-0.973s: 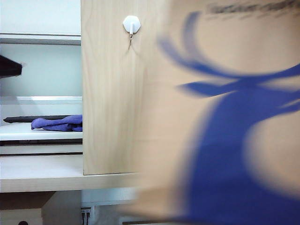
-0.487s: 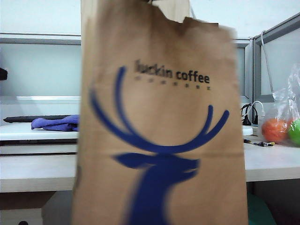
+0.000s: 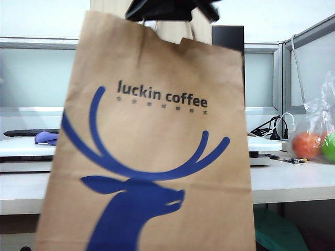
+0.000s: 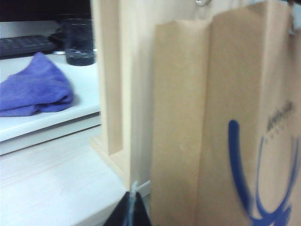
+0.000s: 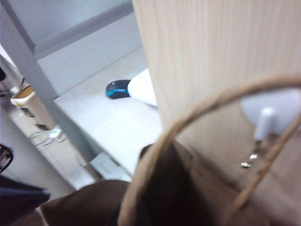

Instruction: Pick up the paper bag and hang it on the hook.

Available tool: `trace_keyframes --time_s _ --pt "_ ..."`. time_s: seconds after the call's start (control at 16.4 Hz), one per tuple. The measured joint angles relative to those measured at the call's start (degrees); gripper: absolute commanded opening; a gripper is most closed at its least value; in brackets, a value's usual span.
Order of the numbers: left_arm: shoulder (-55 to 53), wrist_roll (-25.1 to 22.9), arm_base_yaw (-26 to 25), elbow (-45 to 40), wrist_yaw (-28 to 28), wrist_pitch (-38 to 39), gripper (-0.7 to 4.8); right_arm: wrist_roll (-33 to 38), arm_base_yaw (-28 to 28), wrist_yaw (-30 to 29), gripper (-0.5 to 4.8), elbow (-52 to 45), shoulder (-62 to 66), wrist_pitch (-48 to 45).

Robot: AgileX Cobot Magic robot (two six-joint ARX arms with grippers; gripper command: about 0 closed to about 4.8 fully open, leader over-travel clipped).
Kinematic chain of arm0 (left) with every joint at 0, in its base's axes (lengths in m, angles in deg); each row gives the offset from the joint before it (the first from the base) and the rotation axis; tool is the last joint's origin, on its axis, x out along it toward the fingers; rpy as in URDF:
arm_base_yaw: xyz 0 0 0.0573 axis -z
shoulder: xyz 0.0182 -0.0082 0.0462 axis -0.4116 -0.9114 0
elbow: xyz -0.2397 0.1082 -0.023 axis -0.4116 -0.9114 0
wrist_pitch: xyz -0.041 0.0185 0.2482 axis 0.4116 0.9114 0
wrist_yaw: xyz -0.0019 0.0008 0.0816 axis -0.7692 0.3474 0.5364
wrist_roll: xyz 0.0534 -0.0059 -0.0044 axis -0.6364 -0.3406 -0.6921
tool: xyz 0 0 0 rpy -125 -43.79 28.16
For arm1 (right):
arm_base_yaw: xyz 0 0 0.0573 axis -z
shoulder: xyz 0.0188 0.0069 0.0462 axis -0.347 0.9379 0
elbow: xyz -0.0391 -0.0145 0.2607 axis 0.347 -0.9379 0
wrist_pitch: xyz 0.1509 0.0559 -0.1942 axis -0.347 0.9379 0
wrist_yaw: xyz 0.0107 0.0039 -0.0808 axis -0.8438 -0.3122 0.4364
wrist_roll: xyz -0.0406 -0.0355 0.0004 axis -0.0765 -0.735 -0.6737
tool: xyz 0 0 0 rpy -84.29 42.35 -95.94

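The right gripper [image 3: 170, 9] is clenched at the top edge of the exterior view, and the bag [image 3: 152, 157] hangs below it, so it reads as gripped by its handle; the fingers themselves are cut off by the frame and the exact grip cannot be made out. In the right wrist view the gripper shows only as dark tips low in the picture, with a handle [image 5: 188, 122] looping up close before the hook [image 5: 273, 113] on the board [image 5: 211, 47]. The loop appears to frame the hook, but whether it has passed over the prong or only lines up with it from this angle cannot be told.

The left gripper [image 4: 129, 214] shows only as a dark tip at the near edge of its own view, low beside the bag and the board's foot; its jaws are shut, and it holds nothing visible.

Judged from this, the pick-up is done: the bag is off the table, lifted in front of the board. What is left is to settle the handle on the prong, let go and draw back.

In the exterior view the bag fills the middle and hides the hook and most of the board. Off to the left lies a blue cloth [image 4: 33, 89]; on the far right a clear bag of fruit [image 3: 314, 141] sits on the table [image 3: 293, 180].
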Motion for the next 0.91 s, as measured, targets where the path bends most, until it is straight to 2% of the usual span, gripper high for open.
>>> trace_keyframes --time_s 0.24,0.61,0.91 --pt "0.0 0.0 0.0 0.0 0.0 0.0 -0.05 1.5 -0.2 -1.6 -0.05 0.0 0.4 -1.4" --pt "0.0 0.0 0.0 0.0 0.0 0.0 -0.06 1.9 -4.5 -3.0 -0.05 0.0 0.4 1.4" --pt "0.0 0.0 0.0 0.0 0.0 0.0 -0.05 0.5 -3.0 0.7 -0.05 0.0 0.6 2.1"
